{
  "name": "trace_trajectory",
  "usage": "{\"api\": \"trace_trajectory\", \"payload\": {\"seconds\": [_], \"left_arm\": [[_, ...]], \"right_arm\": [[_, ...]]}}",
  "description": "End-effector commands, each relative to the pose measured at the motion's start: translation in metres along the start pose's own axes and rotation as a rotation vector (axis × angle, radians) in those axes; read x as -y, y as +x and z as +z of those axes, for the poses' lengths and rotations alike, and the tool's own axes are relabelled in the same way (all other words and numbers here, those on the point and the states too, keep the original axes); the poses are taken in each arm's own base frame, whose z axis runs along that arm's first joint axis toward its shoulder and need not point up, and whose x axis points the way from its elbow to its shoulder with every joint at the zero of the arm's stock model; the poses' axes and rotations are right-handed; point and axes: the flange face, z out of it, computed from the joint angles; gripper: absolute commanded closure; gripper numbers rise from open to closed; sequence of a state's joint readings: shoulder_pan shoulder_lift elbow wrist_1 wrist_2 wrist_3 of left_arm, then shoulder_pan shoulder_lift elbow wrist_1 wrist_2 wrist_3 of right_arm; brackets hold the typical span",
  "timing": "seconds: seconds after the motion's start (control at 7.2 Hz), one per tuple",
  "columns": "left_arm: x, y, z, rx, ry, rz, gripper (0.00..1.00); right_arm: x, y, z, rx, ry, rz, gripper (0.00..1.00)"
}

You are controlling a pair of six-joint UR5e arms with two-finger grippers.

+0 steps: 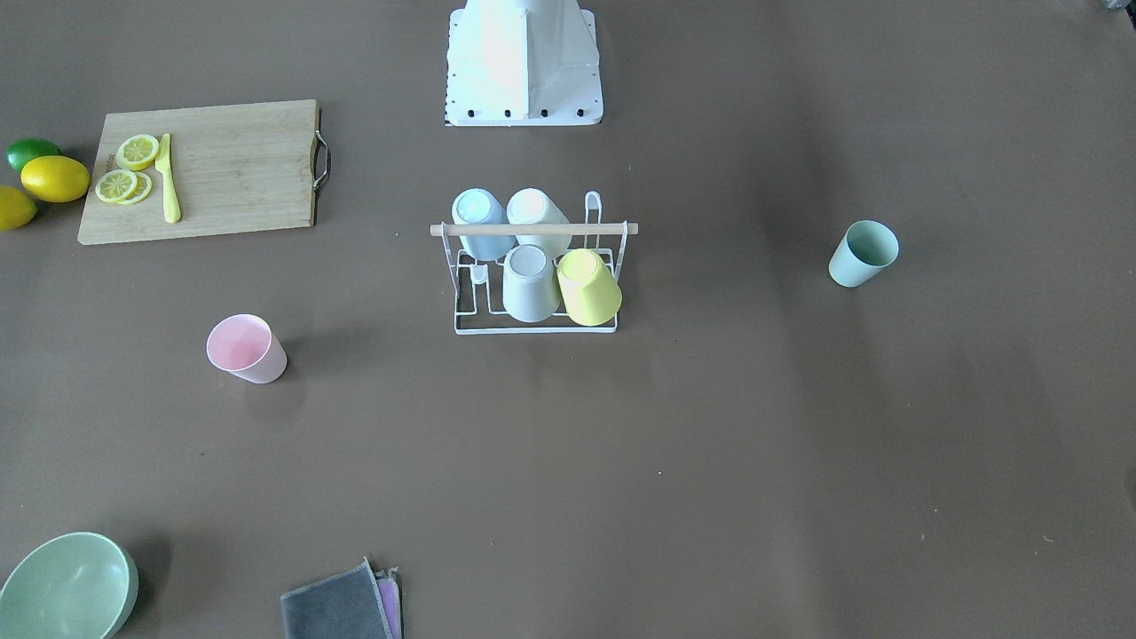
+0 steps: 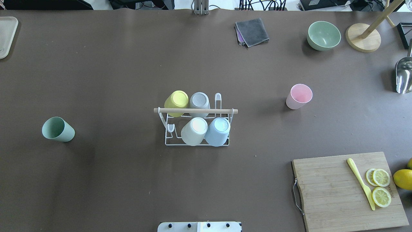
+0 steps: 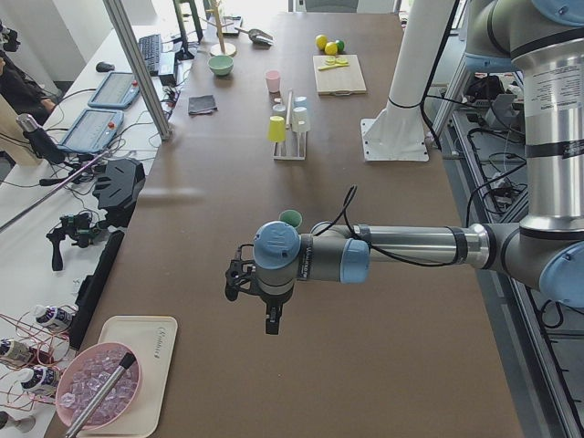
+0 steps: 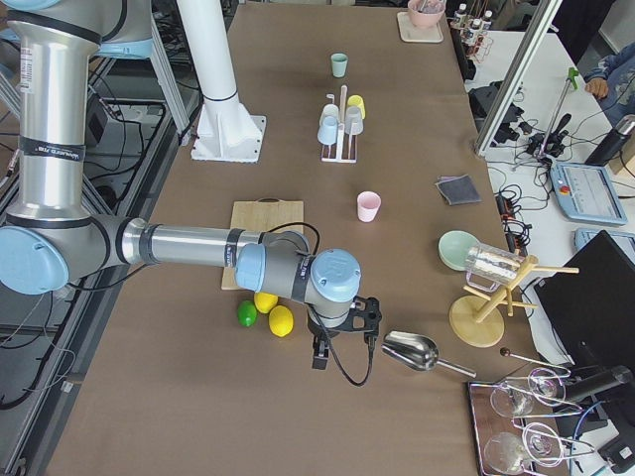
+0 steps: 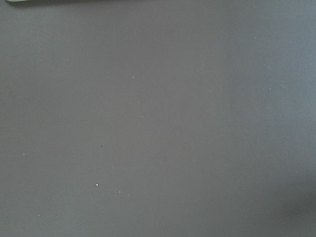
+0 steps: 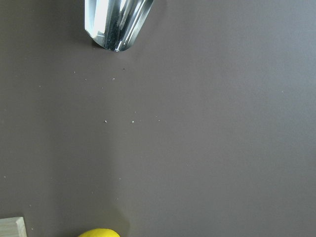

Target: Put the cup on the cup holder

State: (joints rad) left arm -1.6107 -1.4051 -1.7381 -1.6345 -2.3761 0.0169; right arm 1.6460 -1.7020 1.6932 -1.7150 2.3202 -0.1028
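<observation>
A white wire cup holder (image 2: pixel 167 139) (image 1: pixel 461 319) with a wooden handle stands mid-table. It carries a yellow, a grey, a white and a blue cup, all upside down. A pink cup (image 2: pixel 299 96) (image 1: pixel 245 348) stands upright to its right in the overhead view. A green cup (image 2: pixel 58 129) (image 1: pixel 863 253) stands upright far to its left. My left gripper (image 3: pixel 270 323) hangs above bare table near the green cup (image 3: pixel 290 218). My right gripper (image 4: pixel 319 355) hangs near the lemons (image 4: pixel 281 320). Neither shows in the overhead or front views, and I cannot tell if they are open or shut.
A wooden cutting board (image 2: pixel 347 190) with lemon slices and a yellow knife (image 2: pixel 360 183) lies at the near right. A green bowl (image 2: pixel 323 35), a grey cloth (image 2: pixel 252 31), a wooden stand base (image 2: pixel 363 41) and a metal scoop (image 2: pixel 404 75) sit at the far right.
</observation>
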Motion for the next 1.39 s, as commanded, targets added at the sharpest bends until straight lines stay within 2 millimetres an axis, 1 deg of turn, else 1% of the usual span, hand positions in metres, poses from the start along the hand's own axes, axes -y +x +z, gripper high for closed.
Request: {"api": "trace_trajectory", "payload": {"seconds": [0.0, 0.28, 0.56, 0.69, 0.83, 0.97, 1.11, 1.25], "left_arm": [[0.000, -0.001, 0.000, 0.000, -0.001, 0.001, 0.02], [0.001, 0.000, 0.000, 0.000, 0.000, 0.002, 0.02], [0.000, -0.001, 0.001, 0.000, -0.002, 0.000, 0.02], [0.000, -0.002, 0.002, 0.000, -0.003, -0.001, 0.02], [0.001, -0.001, 0.001, 0.002, 0.000, 0.002, 0.02], [0.001, -0.001, 0.000, 0.002, 0.001, 0.003, 0.02], [0.001, -0.001, 0.002, 0.001, -0.001, 0.005, 0.02], [0.001, -0.002, 0.001, 0.002, 0.000, 0.004, 0.02]], "right_arm": [[0.004, -0.001, 0.000, 0.008, 0.015, -0.012, 0.00], [0.009, 0.002, 0.002, 0.009, 0.010, -0.007, 0.00], [0.027, -0.011, -0.016, -0.015, 0.082, -0.077, 0.00], [0.030, -0.008, -0.020, -0.040, 0.145, -0.124, 0.00], [0.040, -0.003, -0.027, -0.161, 0.225, -0.188, 0.00], [0.037, -0.002, -0.029, -0.198, 0.270, -0.220, 0.00], [0.021, -0.002, -0.017, -0.098, 0.253, -0.218, 0.00], [0.018, -0.004, -0.015, -0.064, 0.247, -0.214, 0.00]]}}
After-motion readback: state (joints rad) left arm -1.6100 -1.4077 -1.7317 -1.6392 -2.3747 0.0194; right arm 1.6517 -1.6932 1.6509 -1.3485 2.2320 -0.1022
